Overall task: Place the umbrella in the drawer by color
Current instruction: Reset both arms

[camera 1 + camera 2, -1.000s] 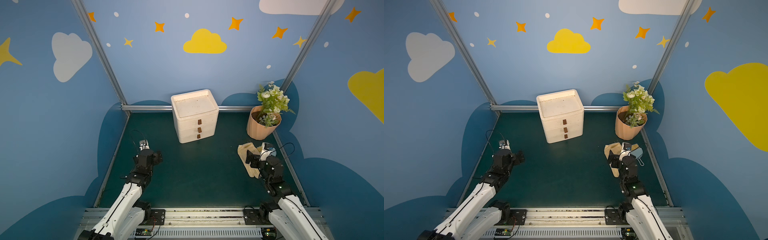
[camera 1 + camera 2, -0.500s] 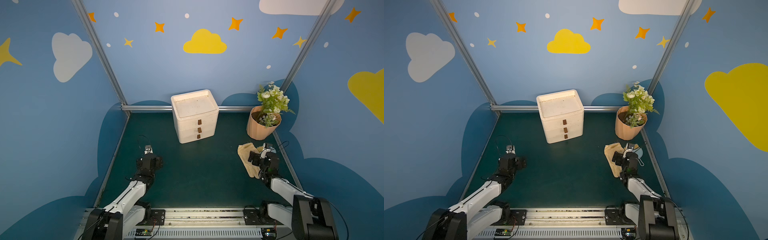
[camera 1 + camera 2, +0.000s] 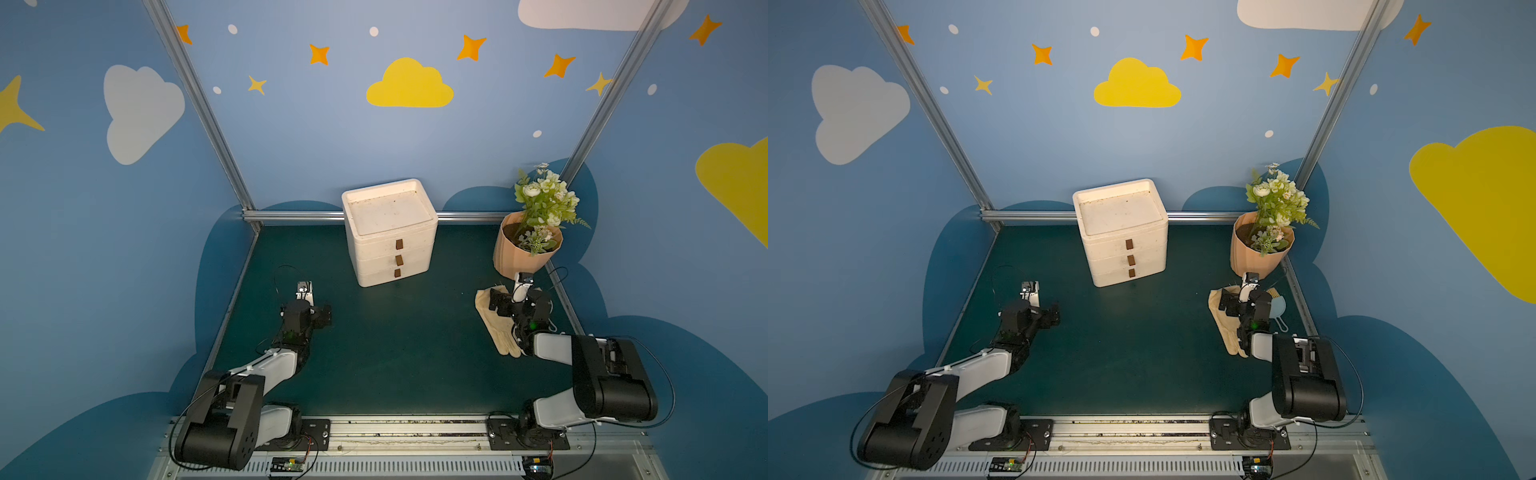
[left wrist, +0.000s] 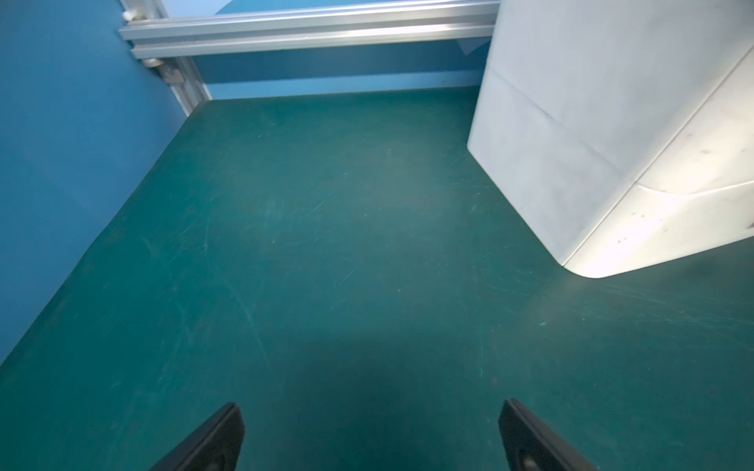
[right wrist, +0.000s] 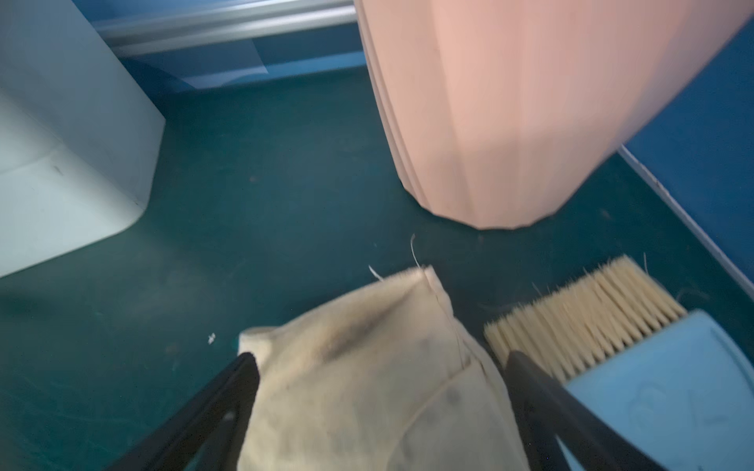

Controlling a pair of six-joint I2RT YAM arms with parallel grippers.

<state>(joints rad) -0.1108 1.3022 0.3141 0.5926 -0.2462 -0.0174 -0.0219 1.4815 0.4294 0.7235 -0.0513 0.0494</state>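
No umbrella shows in any view. The white drawer unit (image 3: 390, 232) (image 3: 1121, 232) stands at the back centre, its three brown-handled drawers all shut. My left gripper (image 3: 323, 316) (image 3: 1054, 313) (image 4: 369, 432) hovers low over bare green mat, left of and in front of the unit, open and empty. My right gripper (image 3: 498, 301) (image 3: 1226, 301) (image 5: 381, 359) is open low on the right. Its fingers (image 5: 245, 367) stand on either side of a beige glove (image 5: 359, 367) (image 3: 494, 328); whether they touch it I cannot tell.
A pink pot of flowers (image 3: 525, 249) (image 3: 1260, 249) (image 5: 510, 122) stands at the back right, close behind the right gripper. A blue-handled brush (image 3: 1277, 305) (image 5: 591, 310) lies beside the glove by the right wall. Metal rails line the mat's edges.
Both arms have bent up at the elbow, their elbows now high at the front. The right gripper has slid a little toward the pot, over the glove. Both grippers stay open.
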